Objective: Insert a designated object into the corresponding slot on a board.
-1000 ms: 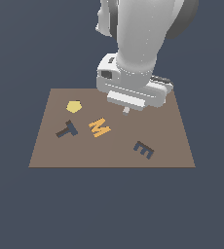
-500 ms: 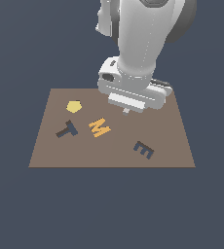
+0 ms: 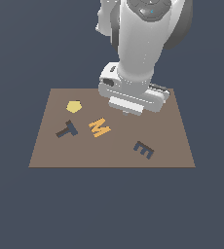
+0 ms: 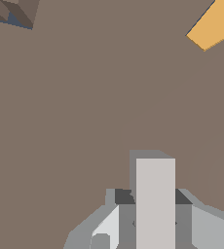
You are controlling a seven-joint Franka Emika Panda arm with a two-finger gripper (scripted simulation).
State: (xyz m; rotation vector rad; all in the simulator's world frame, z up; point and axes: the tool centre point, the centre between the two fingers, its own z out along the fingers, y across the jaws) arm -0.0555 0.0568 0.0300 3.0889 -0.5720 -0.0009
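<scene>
Now hand empty above board; slot well apart. Risk: T twists in grip, jams at slot edge.

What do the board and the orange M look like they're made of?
The board looks like matte wood or fibreboard: flat, even brown, no grain or shine. The orange M looks like painted plastic or wood: uniform saturated colour, crisp raised edges. Both are simulator renders, so this is only a guess.

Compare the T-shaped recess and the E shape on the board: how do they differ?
The T recess lies toward the exterior view's left, beside the yellow pentagon; the E shape lies toward the right, alone. The T has one stem and a crossbar; the E has three prongs. Both are dark, letter-sized and tilted on the brown board.
</scene>
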